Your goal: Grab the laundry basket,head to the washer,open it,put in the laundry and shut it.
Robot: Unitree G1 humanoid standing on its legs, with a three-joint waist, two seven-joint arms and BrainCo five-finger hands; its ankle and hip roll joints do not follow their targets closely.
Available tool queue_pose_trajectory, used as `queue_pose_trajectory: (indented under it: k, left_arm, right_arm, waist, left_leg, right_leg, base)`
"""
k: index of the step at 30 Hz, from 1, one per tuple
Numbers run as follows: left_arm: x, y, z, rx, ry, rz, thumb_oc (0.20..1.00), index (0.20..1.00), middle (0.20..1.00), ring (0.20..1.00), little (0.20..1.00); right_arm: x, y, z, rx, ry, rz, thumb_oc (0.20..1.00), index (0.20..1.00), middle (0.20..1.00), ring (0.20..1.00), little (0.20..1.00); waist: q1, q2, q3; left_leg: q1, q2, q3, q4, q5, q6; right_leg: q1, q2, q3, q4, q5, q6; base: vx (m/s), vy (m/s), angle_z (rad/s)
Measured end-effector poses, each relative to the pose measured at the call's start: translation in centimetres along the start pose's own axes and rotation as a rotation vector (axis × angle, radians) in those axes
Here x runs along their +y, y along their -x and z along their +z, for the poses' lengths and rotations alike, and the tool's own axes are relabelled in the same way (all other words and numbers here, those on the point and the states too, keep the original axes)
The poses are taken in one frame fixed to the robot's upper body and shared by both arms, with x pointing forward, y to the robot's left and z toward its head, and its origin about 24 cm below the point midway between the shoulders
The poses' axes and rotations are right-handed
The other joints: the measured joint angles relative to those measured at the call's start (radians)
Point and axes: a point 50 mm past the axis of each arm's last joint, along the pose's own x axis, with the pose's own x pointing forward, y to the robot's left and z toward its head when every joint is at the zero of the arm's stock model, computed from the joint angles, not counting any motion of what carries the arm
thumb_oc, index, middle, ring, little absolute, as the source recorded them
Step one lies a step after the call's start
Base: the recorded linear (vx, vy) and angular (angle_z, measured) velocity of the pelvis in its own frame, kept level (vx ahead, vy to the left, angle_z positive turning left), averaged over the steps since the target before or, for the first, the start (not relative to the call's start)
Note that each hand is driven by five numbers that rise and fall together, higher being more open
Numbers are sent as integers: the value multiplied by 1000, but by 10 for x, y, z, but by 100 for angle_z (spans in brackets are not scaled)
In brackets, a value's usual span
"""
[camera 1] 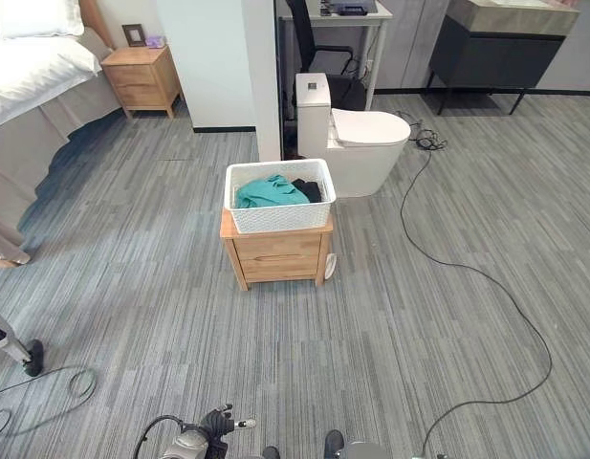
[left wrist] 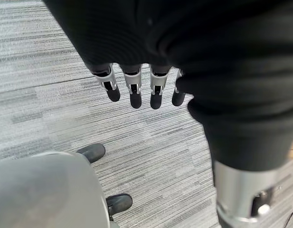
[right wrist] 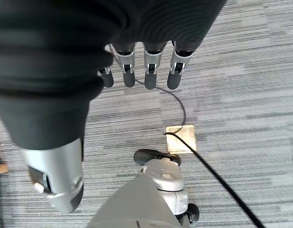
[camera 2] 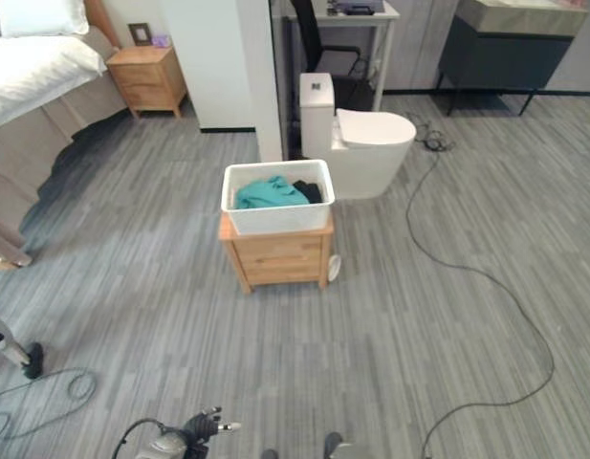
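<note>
Nearest, the left hand (camera 1: 216, 423) hangs low by the floor w/ fingers (left wrist: 133, 90) straight & loose, holding nothing. The right hand (right wrist: 137, 66) hangs down too, fingers relaxed, nothing in it. Past a wide bit of grey floor (camera 1: 400, 335), in the middle, sits the white laundry basket (camera 1: 278, 196) on top of a small wood cabinet (camera 1: 278, 251). Inside are a teal cloth (camera 1: 269, 191) on the left & a dark cloth (camera 1: 310, 189) on the right. Just behind it, a bit right, is a white toilet (camera 1: 357, 136). Far left there's a bed (camera 1: 36, 67) & a wood nightstand (camera 1: 142, 80). I think it's the 1st step: basket not grabbed yet, hands well apart from it. Next move prob needs walking fwd, then both hands up to the basket's sides. Can't tell where the washer is.
</note>
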Motion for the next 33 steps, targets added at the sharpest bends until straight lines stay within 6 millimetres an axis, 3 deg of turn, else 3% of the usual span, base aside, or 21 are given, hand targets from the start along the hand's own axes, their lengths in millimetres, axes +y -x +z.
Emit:
queue_pose_trajectory:
  k: [4,9,17,19,21,22,26,27,29,33]
  left_arm:
    - [-1,0,-3,3,0,-1,1000,1000,1000,1000,1000]
    - [-1,5,-24,56,47,9,1000,1000,1000,1000,1000]
    - [0,5,-23,48,47,11,1000,1000,1000,1000,1000]
    - [1,4,-21,41,46,12,1000,1000,1000,1000,1000]
    - [5,4,-18,26,54,24,1000,1000,1000,1000,1000]
    - [18,5,-6,-31,51,58,1000,1000,1000,1000,1000]
    - [25,10,11,-151,26,73,1000,1000,1000,1000,1000]
    - [31,18,28,-274,13,85,1000,1000,1000,1000,1000]
    - [39,26,36,-341,16,105,1000,1000,1000,1000,1000]
    - [54,31,35,-356,45,154,1000,1000,1000,1000,1000]
  right_arm:
    - [2,-1,8,-29,4,7,1000,1000,1000,1000,1000]
    - [1,-2,22,-69,1,5,1000,1000,1000,1000,1000]
    - [1,-2,26,-79,42,6,1000,1000,1000,1000,1000]
    - [2,-2,31,-85,45,6,1000,1000,1000,1000,1000]
    - [7,0,56,-192,81,21,1000,1000,1000,1000,1000]
    - [11,6,80,-341,73,39,1000,1000,1000,1000,1000]
    - [1,7,82,-343,65,7,1000,1000,1000,1000,1000]
    - [-1,13,82,-403,58,10,1000,1000,1000,1000,1000]
    - [-1,16,81,-432,35,20,1000,1000,1000,1000,1000]
    - [-2,18,83,-456,4,22,1000,1000,1000,1000,1000]
  waist:
    - [2,8,-5]
    - [4,19,-25]
    - [4,-4,-25]
    - [5,-9,-21]
    - [-3,-18,-17]
    - [-9,-28,-2]
    - [17,-21,14]
    - [8,-20,44]
    - [18,-19,56]
    - [34,-13,65]
  left_leg:
    - [6,0,0,-8,1,2]
    - [29,3,13,-32,1,2]
    - [17,-2,5,-30,-1,5]
    - [13,-6,-1,-31,-1,6]
    - [13,-10,1,-29,-2,7]
    - [11,-12,1,-28,5,14]
    - [12,-28,-4,-18,-3,26]
    - [10,-38,-19,6,-10,35]
    - [-2,-49,-24,26,-18,39]
    - [-21,-55,-37,63,-35,46]
  right_leg:
    - [19,6,0,-39,23,2]
    - [47,18,16,-85,47,8]
    - [43,11,9,-76,42,15]
    - [43,6,-1,-72,40,19]
    - [27,3,2,-55,38,21]
    - [13,-3,5,-29,37,23]
    - [11,-26,-2,9,19,44]
    - [9,-47,-13,44,-3,50]
    - [-5,-61,-14,71,-19,55]
    - [-5,-71,-23,85,-22,59]
  base:
    - [35,23,-1]
    - [40,21,-7]
    - [23,52,2]
    - [1,67,11]
    - [-9,68,0]
    - [8,94,1]
    - [17,82,11]
    - [8,27,29]
    - [40,28,20]
    - [44,5,10]
